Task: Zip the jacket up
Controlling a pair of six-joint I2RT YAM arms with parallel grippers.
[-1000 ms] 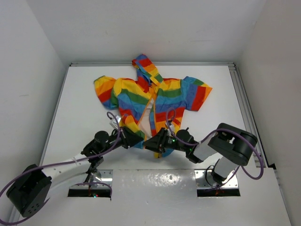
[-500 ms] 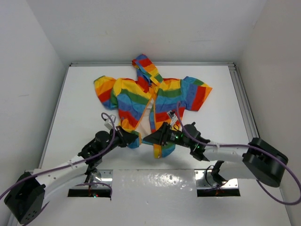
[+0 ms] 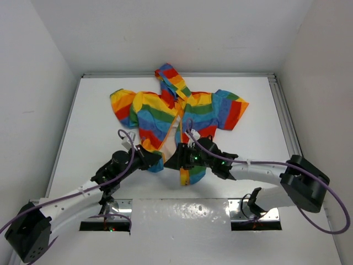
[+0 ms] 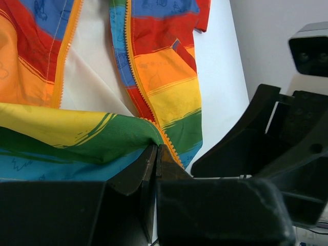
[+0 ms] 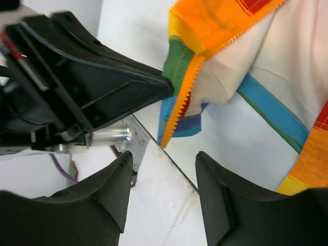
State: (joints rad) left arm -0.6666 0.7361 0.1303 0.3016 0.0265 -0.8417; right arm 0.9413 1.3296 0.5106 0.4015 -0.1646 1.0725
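The rainbow-striped jacket (image 3: pixel 165 113) lies on the white table with its front open and pale lining showing between the orange zipper edges. My left gripper (image 3: pixel 156 161) is shut on the lower corner of one front panel, pinching green-and-blue fabric beside the zipper teeth (image 4: pixel 171 148). My right gripper (image 3: pixel 172 160) stands open just beside it, nothing between its fingers. In the right wrist view the right gripper (image 5: pixel 164 159) sits just below the dangling zipper end (image 5: pixel 177 115), and the left gripper's black fingers (image 5: pixel 128 92) clamp the hem.
White walls close in the table on three sides, and a metal rail (image 3: pixel 284 121) runs along its right edge. Two metal base plates (image 3: pixel 105 212) (image 3: pixel 256 212) sit at the near edge. Purple cables (image 3: pixel 129 138) loop over both arms.
My right gripper has opened wider and stayed beside the left gripper, its arm stretching out low. The left gripper stayed shut on the hem, shifting slightly left.
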